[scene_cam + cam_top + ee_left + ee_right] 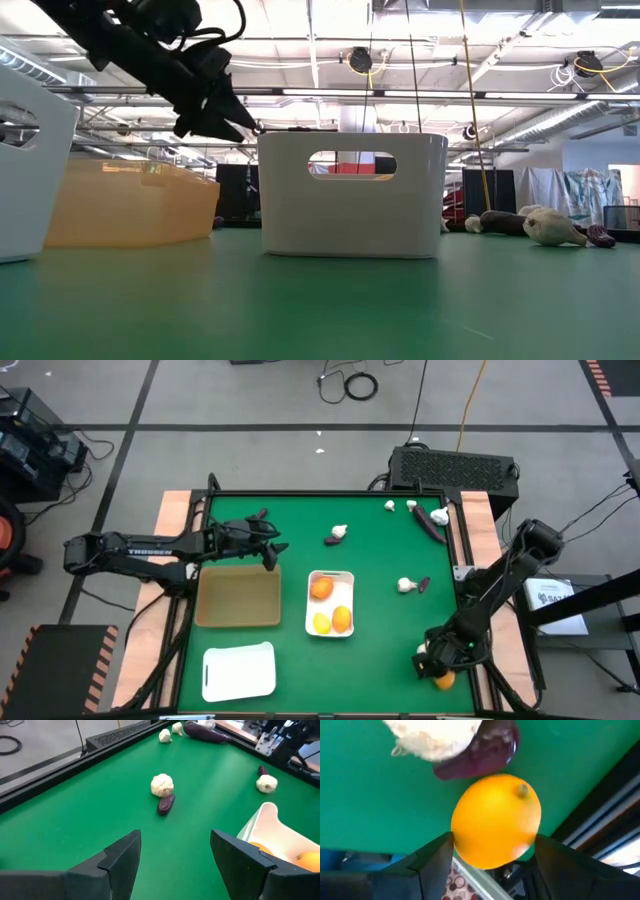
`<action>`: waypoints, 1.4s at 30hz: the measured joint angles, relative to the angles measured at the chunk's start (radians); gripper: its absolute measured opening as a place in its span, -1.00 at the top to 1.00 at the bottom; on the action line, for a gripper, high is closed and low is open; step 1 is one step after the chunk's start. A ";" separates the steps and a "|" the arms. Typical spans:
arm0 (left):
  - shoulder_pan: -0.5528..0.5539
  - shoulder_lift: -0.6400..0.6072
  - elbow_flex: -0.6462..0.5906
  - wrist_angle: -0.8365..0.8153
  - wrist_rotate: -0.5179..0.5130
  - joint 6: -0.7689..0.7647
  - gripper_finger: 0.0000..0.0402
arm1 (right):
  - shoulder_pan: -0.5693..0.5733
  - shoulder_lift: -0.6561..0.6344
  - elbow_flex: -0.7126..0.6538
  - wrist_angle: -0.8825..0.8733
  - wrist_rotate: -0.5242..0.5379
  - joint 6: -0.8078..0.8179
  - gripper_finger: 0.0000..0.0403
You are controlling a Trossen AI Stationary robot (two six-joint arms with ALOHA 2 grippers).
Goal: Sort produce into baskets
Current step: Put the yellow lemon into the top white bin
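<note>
Produce is lying scattered over the green felt surface [300,520]; three round orange and yellow citrus fruits [331,606] are sitting inside the white rounded-rectangle basket [347,578] near the middle, while the tan square basket [238,599] beside it and the second white basket [239,671] nearer the front edge are showing nothing inside from above; a whitish garlic-like bulb [162,785] is touching a small dark purple vegetable [166,803] further back; another bulb [405,585] and purple piece [423,584] are lying towards the right side; more bulbs and a long purple eggplant [432,522] are sitting in the far right corner. The right end effector [494,845] is reaching down at the front right corner, its fingers [432,857] closing round a round orange citrus fruit [496,820], with a bulb [432,737] and a purple vegetable [477,755] just beyond it. The left end effector [175,850] is hovering released above the surface behind the tan basket, its fingers standing wide apart and holding nothing.
</note>
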 joint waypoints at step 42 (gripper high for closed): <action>0.000 0.000 0.000 0.124 0.047 -0.004 -0.23 | -0.003 -0.156 -0.005 -0.244 0.089 -0.071 -0.17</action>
